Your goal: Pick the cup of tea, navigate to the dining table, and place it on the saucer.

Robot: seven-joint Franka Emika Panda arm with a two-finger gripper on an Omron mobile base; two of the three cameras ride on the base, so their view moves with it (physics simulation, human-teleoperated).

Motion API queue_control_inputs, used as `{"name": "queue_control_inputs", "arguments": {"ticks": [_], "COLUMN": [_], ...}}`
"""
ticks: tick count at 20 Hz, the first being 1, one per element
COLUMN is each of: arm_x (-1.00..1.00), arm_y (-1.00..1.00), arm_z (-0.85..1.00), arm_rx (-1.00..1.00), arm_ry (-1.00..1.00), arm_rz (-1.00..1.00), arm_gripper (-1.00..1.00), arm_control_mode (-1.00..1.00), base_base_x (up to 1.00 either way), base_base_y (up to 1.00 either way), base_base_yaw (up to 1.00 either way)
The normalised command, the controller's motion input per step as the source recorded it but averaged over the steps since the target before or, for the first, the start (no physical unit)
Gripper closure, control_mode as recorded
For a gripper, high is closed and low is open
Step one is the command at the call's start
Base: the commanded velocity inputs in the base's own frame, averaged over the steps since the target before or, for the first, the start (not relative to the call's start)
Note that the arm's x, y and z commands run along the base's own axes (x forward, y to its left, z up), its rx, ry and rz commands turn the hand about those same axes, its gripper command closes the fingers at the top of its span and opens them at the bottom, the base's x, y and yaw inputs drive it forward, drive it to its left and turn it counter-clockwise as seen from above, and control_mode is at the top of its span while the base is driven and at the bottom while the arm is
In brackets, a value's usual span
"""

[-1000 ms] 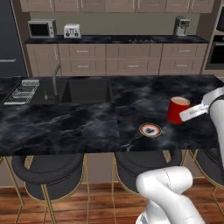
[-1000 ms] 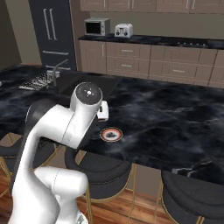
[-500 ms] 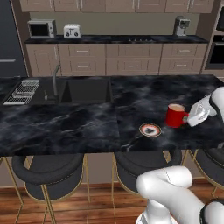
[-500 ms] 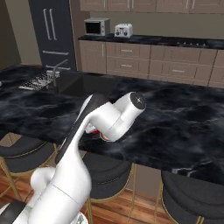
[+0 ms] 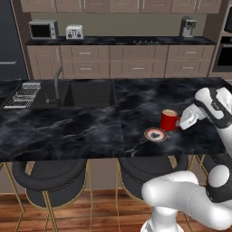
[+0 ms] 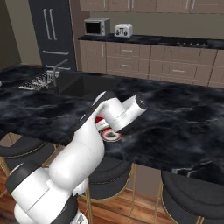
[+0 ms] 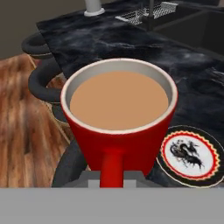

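Cup (image 5: 169,120): held by handle, upright to keep tea in, above table (image 5: 81,131), not yet on saucer.
Saucer (image 5: 155,134): at cup's 7 o'clock, just beside.
Gripper (image 5: 183,122): clamped on handle.

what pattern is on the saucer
Saucer: pale centre with dark figure, red-and-black rim; clearest in hand view.

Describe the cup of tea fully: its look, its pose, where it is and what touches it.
The cup of tea is a small glossy red mug with a pale inner wall, filled nearly to the rim with light brown tea. It is upright and held by its side handle in the shut gripper. It is above the black marble dining table, just beside the saucer and not yet on it. Whether its base touches the tabletop cannot be told.
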Motion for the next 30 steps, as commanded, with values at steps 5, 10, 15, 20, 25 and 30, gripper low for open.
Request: {"name": "queue_control_inputs", "arguments": {"ticks": [5, 10, 15, 20, 25, 30], "arm_x": [0.56, 0.42, 0.26, 0.18, 0.14, 0.37], "arm_y": [0.0, -0.01, -0.02, -0.21, -0.17, 0.0], "arm_z": [-0.64, -0.47, -0.11, -0.15, -0.32, -0.29], "arm_rx": [0.0, 0.0, 0.0, 0.0, 0.0, 0.0], "arm_ry": [0.0, 0.0, 0.02, 0.01, 0.0, 0.01], "arm_rz": [0.0, 0.02, 0.01, 0.07, 0.09, 0.02], "arm_gripper": [1.0, 1.0, 1.0, 1.0, 1.0, 1.0], "arm_control_mode": [-1.0, -1.0, -1.0, -1.0, -1.0, -1.0], "base_base_x": [0.0, 0.0, 0.0, 0.0, 0.0, 0.0], "base_base_y": [0.0, 0.0, 0.0, 0.0, 0.0, 0.0], "base_base_yaw": [0.0, 0.0, 0.0, 0.0, 0.0, 0.0]}}
